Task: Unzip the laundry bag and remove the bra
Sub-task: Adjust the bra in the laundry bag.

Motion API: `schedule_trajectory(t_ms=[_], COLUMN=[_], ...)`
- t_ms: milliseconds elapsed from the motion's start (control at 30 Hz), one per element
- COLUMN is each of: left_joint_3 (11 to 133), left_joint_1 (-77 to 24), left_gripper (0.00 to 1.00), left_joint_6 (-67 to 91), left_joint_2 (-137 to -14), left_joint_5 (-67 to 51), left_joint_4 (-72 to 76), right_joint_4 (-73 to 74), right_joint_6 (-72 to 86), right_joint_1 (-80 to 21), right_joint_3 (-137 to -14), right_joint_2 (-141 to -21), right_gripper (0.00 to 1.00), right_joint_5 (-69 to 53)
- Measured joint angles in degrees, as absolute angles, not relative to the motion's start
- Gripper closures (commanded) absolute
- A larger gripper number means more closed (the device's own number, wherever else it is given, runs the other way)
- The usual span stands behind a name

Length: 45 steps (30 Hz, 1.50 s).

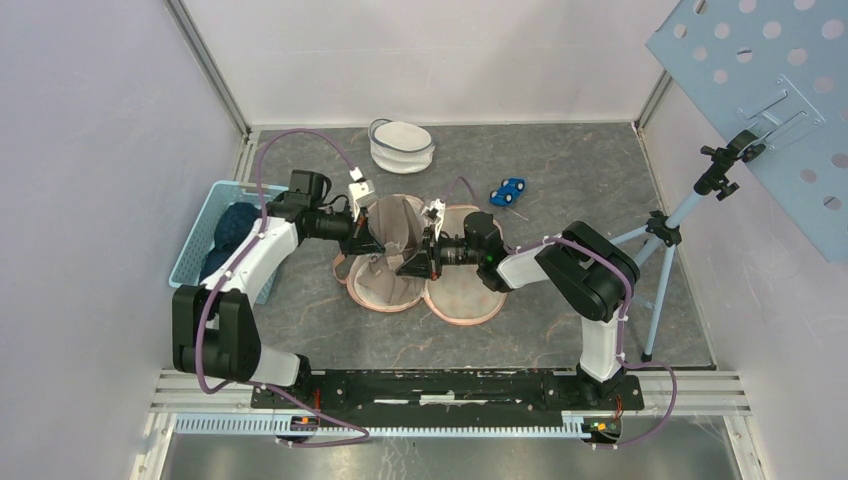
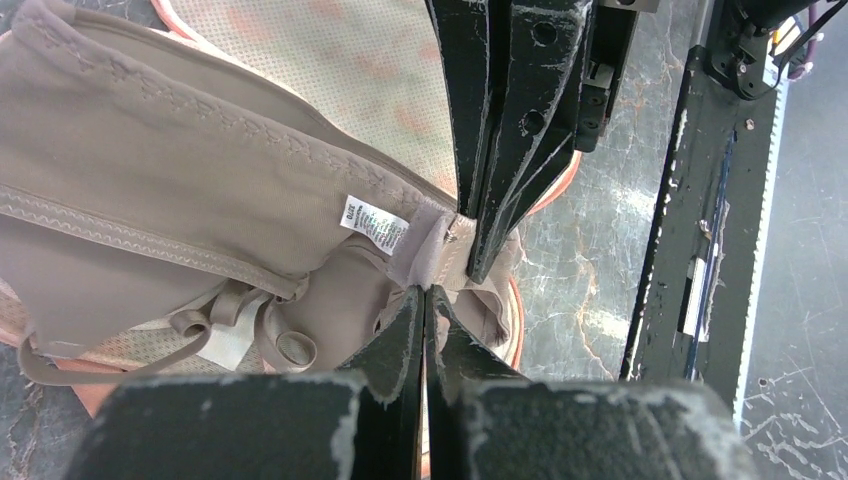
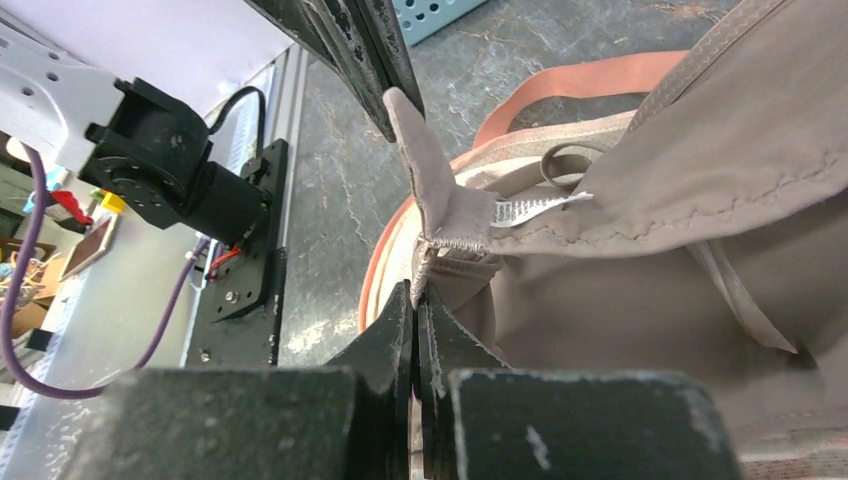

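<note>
The left end effector (image 2: pixel 424 296) and right end effector (image 3: pixel 415 297) each pinch the bra (image 2: pixel 180 190) over the open laundry bag (image 1: pixel 468 302), midway between the desk's (image 1: pixel 570 165) side edges.

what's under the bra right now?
The open laundry bag: its mesh panel and orange rim show around the bra, on the table. The bag's middle is covered by the fabric, so anything left in there can't be seen.

left tool (image 2: pixel 424 305) clamped on beige bra (image 2: pixel 180 190), mesh laundry bag (image 2: pixel 370 70) beneath
</note>
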State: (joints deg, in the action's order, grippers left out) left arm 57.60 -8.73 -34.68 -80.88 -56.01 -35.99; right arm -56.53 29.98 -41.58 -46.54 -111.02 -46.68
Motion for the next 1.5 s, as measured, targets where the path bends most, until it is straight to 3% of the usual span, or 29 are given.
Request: schedule_trajectory(t_ms=[400, 567, 633, 867, 1033, 1200, 1500], left_joint_3=[55.77, 55.33, 55.27, 55.22, 55.22, 55.22, 55.07], left_joint_1=[-9.72, -11.31, -11.77, -12.10, -12.10, -12.10, -12.12], left_gripper=[0.98, 0.98, 0.98, 0.98, 0.98, 0.98, 0.98], left_joint_6=[-34.68, -34.72, -34.72, -34.74, -34.76, -34.76, -32.32], left_joint_2=[-81.10, -81.10, -81.10, -81.10, -81.10, -81.10, -81.93], left_joint_5=[-56.01, -56.05, -56.05, -56.07, -56.07, -56.10, -55.33], left_joint_4=[-35.59, -36.18, -36.36, -37.17, -37.65, -37.78, -34.94], right_joint_4=[-52.25, -50.65, -49.98, -49.15, -49.63, -50.70, -53.63], right_joint_6=[25.78, 24.64, 23.90, 23.03, 23.33, 24.18, 25.63], right_joint_1=[-41.58, -41.58, -41.58, -41.58, -41.58, -41.58, -41.52], right_joint_3=[-46.57, -46.74, -46.98, -48.51, -49.60, -51.16, -51.64], right_joint_2=[-111.04, -111.04, -111.04, -111.04, -111.04, -111.33, -112.31], right_gripper=[1.00, 0.67, 0.58, 0.53, 0.61, 0.98, 1.00], right_joint_5=[-45.95, -45.93, -45.84, -45.78, -45.98, -46.37, -46.46])
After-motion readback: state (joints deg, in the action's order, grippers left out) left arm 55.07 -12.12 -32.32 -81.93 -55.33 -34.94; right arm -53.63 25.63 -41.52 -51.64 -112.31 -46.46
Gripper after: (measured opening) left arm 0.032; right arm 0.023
